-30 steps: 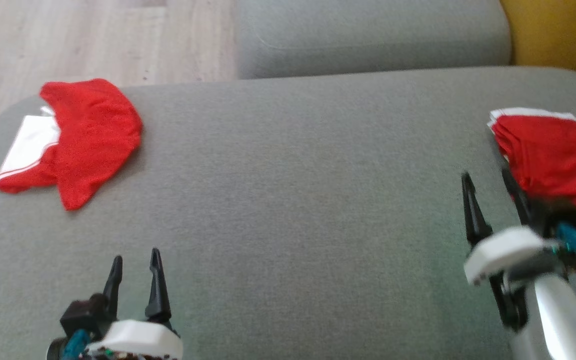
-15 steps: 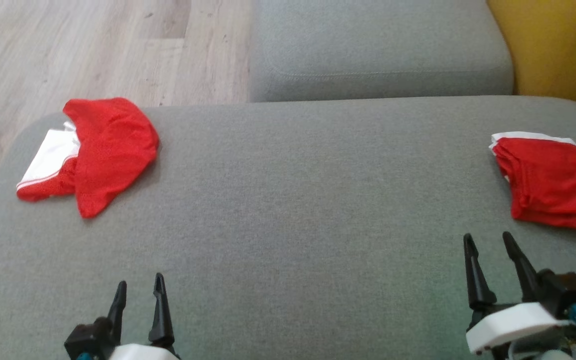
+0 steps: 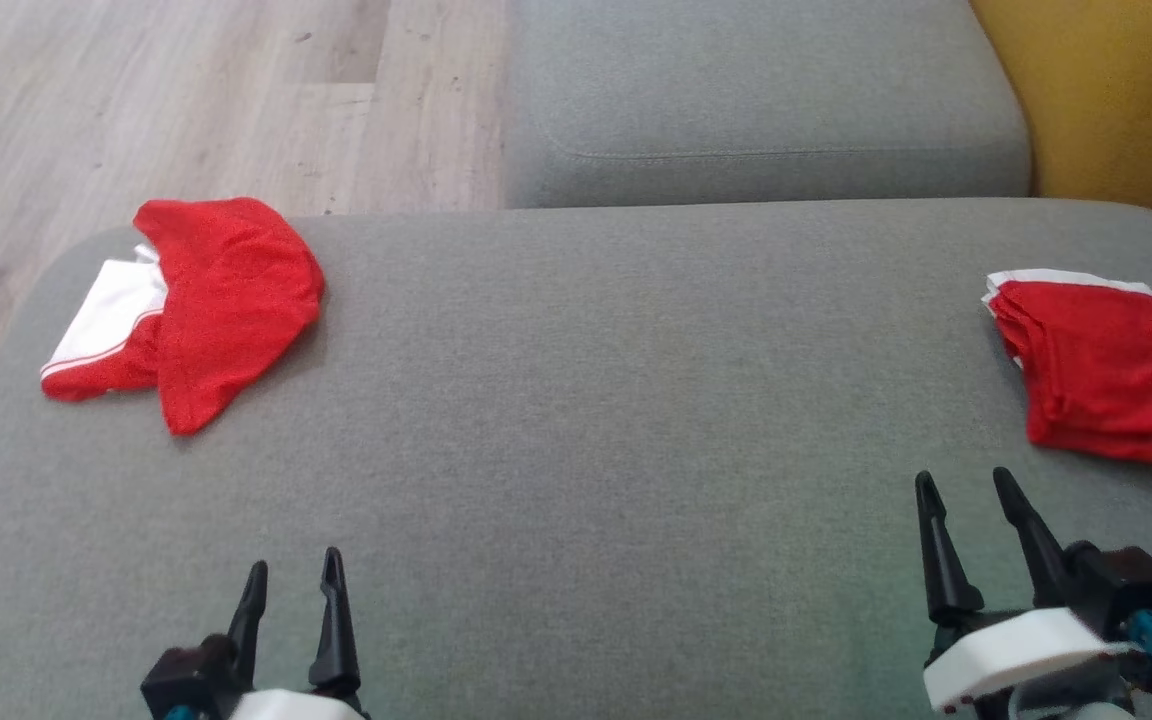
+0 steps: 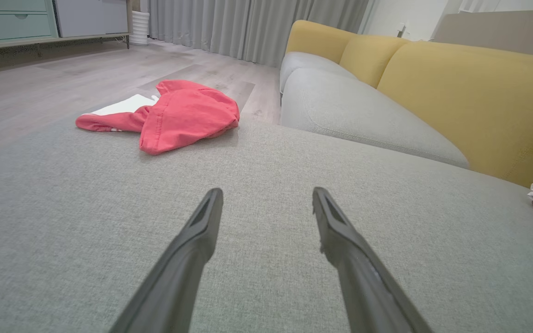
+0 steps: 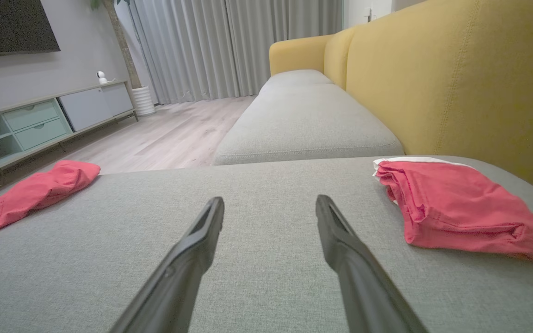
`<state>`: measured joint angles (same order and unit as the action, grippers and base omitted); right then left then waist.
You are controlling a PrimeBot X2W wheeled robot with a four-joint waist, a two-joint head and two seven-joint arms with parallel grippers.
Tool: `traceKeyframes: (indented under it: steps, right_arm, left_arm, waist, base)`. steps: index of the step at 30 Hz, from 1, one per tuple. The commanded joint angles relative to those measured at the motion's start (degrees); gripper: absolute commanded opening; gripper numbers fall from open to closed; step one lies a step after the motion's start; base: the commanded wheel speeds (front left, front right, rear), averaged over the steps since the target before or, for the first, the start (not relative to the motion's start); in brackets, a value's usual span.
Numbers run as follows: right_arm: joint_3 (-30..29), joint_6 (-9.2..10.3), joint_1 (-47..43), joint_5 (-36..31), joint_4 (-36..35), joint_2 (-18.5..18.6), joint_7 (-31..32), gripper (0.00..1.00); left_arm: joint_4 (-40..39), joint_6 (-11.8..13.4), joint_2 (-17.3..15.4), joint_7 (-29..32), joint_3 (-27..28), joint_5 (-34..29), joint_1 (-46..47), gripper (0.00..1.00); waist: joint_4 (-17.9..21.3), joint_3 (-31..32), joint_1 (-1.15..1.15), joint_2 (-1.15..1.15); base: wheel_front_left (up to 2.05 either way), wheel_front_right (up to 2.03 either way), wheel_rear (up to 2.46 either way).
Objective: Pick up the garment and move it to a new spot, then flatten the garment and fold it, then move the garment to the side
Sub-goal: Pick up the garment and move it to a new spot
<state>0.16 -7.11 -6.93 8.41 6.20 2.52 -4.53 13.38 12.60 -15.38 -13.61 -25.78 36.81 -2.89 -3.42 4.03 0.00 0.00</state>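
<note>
While both claws hang empty, count one cycle as apparently done, one pending. Left claw (image 3: 294,560): fingers spread, nothing between, over bare cushion (image 3: 596,420). Right claw (image 3: 964,476): same, wide and empty. Just ahead-right of right claw: folded garment (image 3: 1101,380), neat, set aside; looks finished. Well ahead-left of left claw, by cushion's far corner: crumpled garment (image 3: 216,300), untouched. You still owe pick-up, relocation, flattening, fold, move aside.

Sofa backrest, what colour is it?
Mustard yellow; the backrest shows best in the right wrist view.

Left garment (image 3: 236,300) red (white band); cushion (image 3: 586,400) grey; backrest (image 3: 1116,100) yellow.
</note>
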Motion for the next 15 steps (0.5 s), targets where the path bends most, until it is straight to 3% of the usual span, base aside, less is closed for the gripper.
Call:
traceKeyframes:
  steps: [1,7,15]
  right_arm:
    - [1.5,-0.37,1.0,0.2,-1.9,0.4,-0.1,1.0]
    - [1.2,-0.37,0.6,0.2,-2.0,0.4,0.0,1.0]
    - [2.4,-0.37,1.8,1.2,-2.5,0.4,-0.8,1.0]
  left_arm:
    - [-1.9,0.3,-0.8,0.0,1.7,0.0,2.6,1.0]
    - [-2.0,0.3,-0.7,0.1,1.4,-0.2,3.3,1.0]
    - [-2.8,0.9,-1.8,0.2,2.3,-0.5,4.1,1.0]
  waist:
    - [-0.5,-0.1,0.0,0.0]
    - [-4.7,-0.1,0.0,0.0]
    - [-18.6,-1.0,0.0,0.0]
  base:
    - [0.0,0.0,0.0]
    - [0.0,0.0,0.0]
    - [0.0,0.0,0.0]
